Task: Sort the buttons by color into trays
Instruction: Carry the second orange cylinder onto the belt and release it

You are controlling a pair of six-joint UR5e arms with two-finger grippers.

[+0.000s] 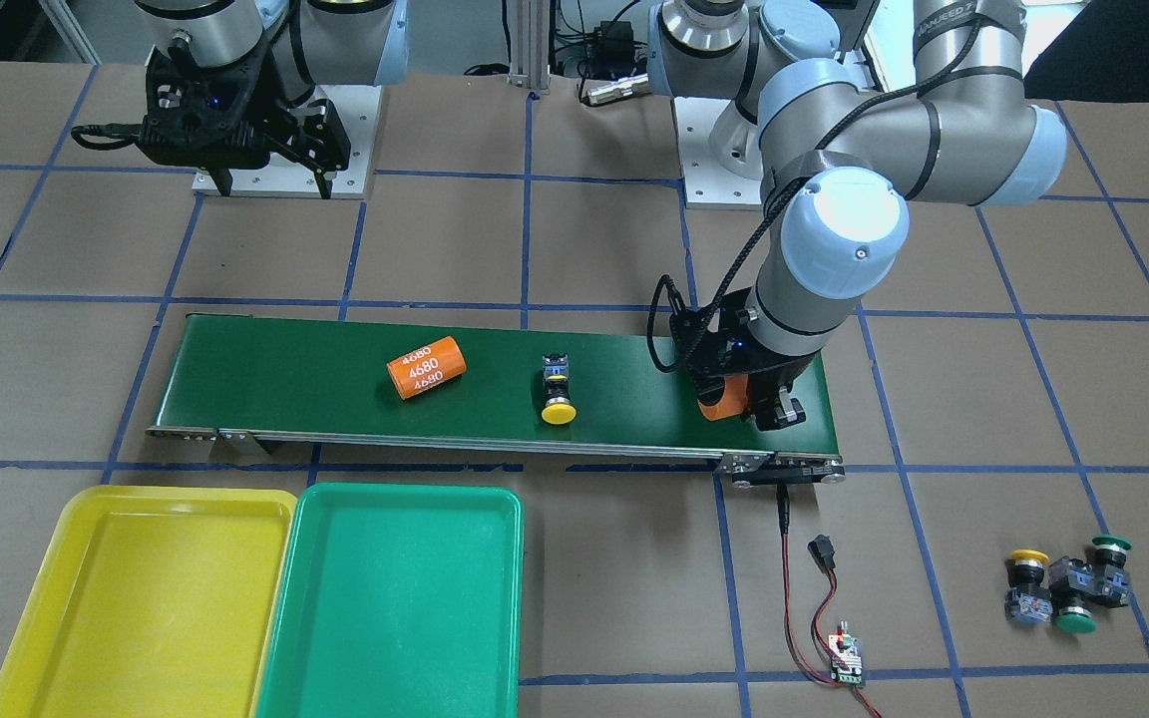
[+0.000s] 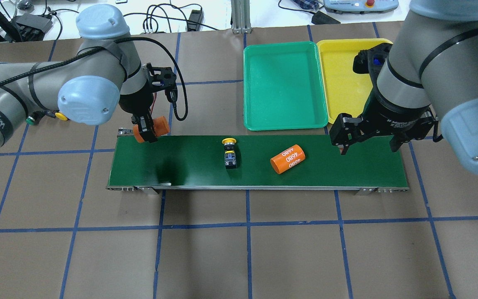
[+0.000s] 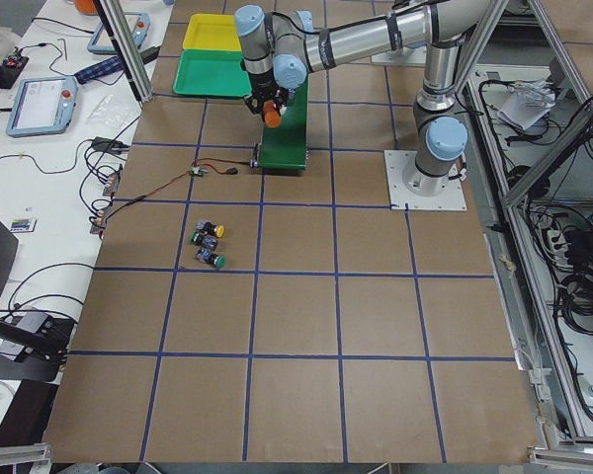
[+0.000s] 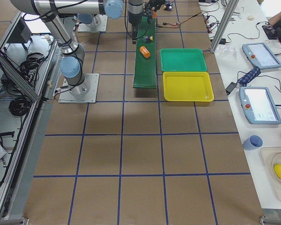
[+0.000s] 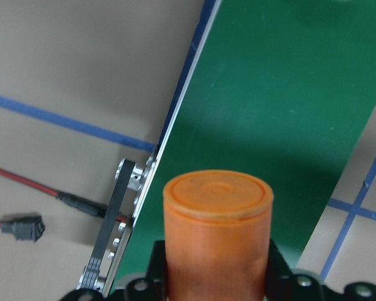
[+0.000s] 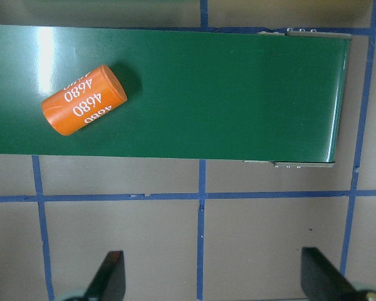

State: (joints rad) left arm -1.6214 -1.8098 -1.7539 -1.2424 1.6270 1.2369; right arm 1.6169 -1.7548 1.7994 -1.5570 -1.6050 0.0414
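Orange cylinder [image 5: 217, 232] clamped between left fingers [image 1: 779, 407], right fingers [image 6: 109, 273] spread wide over table [image 6: 269, 238]

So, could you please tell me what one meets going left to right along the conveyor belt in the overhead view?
The left gripper clamping an orange cylinder → yellow button → 4680 cylinder → right gripper, open.

Yellow button [image 1: 558, 391]: centre frame, lying on its side, cap toward the bottom edge. Three more buttons [image 1: 1071, 582] bunched lower right, one yellow cap, two green. Yellow tray [image 1: 151, 598] and green tray [image 1: 395, 598] lower left, side by side.
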